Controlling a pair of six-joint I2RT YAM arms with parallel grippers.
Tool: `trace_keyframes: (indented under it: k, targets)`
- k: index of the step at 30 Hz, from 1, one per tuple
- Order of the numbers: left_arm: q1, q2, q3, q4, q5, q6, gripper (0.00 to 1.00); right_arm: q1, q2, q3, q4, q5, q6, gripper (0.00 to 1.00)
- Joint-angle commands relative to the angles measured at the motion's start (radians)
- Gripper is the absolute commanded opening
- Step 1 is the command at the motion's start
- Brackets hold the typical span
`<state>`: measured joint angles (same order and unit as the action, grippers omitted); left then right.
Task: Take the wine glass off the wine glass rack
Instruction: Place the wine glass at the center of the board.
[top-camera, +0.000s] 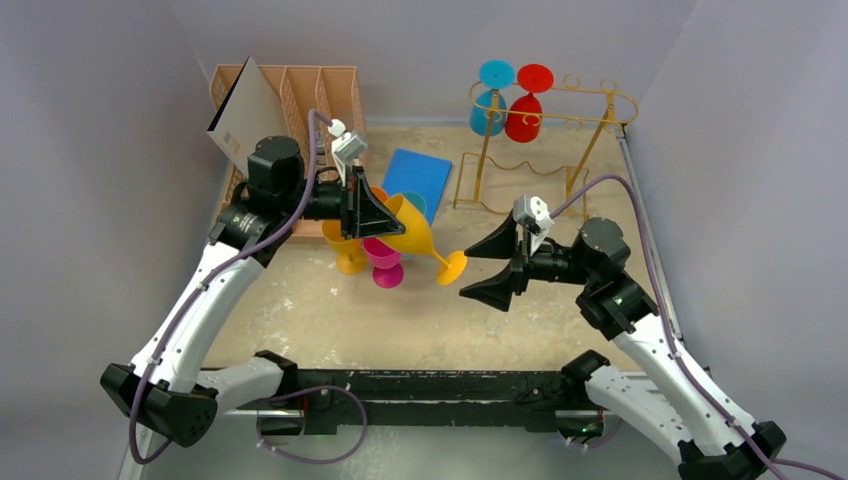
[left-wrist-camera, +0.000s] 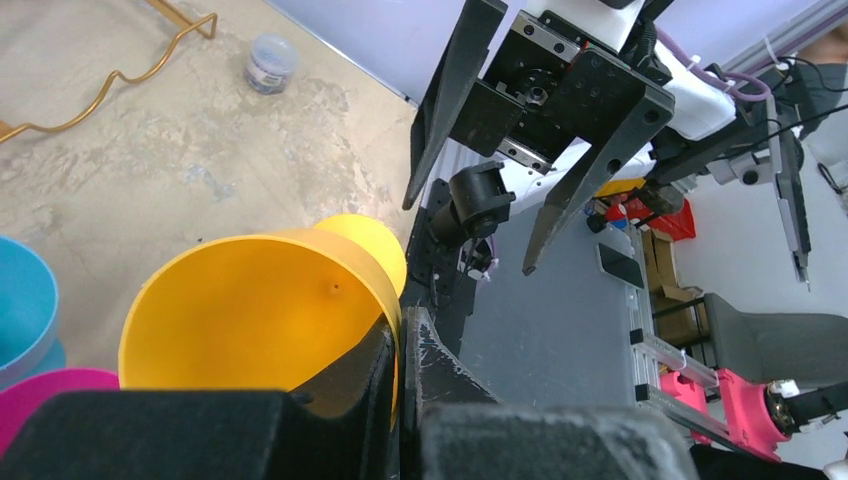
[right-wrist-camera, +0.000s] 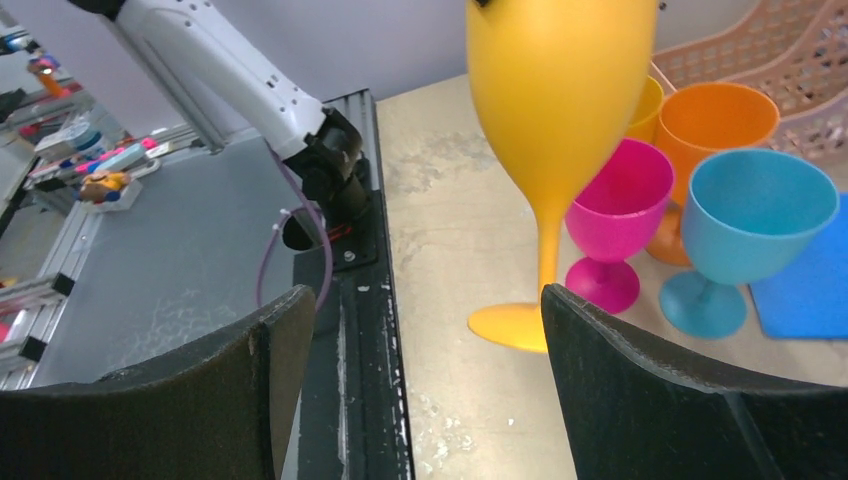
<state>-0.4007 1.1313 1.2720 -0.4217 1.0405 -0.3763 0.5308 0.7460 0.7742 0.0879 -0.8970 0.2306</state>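
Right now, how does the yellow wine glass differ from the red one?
The yellow wine glass is clamped at its rim by the left gripper, away from the wine glass rack; the red wine glass hangs from it. Yellow is tilted, bowl up; red is inverted, foot on top. Both are stemmed and opaque.

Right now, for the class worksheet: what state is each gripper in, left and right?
Left gripper: shut on the rim of the yellow wine glass.
Right gripper: open, gripping nothing.
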Motion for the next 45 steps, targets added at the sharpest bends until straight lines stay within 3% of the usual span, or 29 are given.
trace_keyframes:
  k: [1,4,10,14,21,31,45]
  targets:
    - [-0.004,-0.001,0.046,-0.027,-0.056,0.033,0.0,0.001,0.005,0.068,-0.136,0.135,-0.07,0.85]
    - [-0.022,0.01,0.065,-0.075,-0.114,0.054,0.0,0.001,0.016,0.091,-0.198,0.224,-0.085,0.85]
    - [-0.229,0.069,0.138,-0.224,-0.378,0.146,0.0,0.002,-0.009,0.076,-0.19,0.395,-0.098,0.84]
    - [-0.284,0.103,0.148,-0.277,-0.532,0.172,0.0,0.001,-0.06,0.063,-0.196,0.558,-0.096,0.84]
    - [-0.375,0.195,0.131,-0.25,-0.636,0.165,0.0,0.003,-0.135,0.019,-0.18,0.754,-0.075,0.85]
    - [-0.517,0.336,0.179,-0.256,-0.971,0.164,0.0,0.001,-0.184,0.043,-0.328,1.039,0.036,0.85]
    - [-0.554,0.498,0.21,-0.213,-1.247,0.145,0.0,0.001,-0.175,0.086,-0.415,1.056,0.065,0.85]
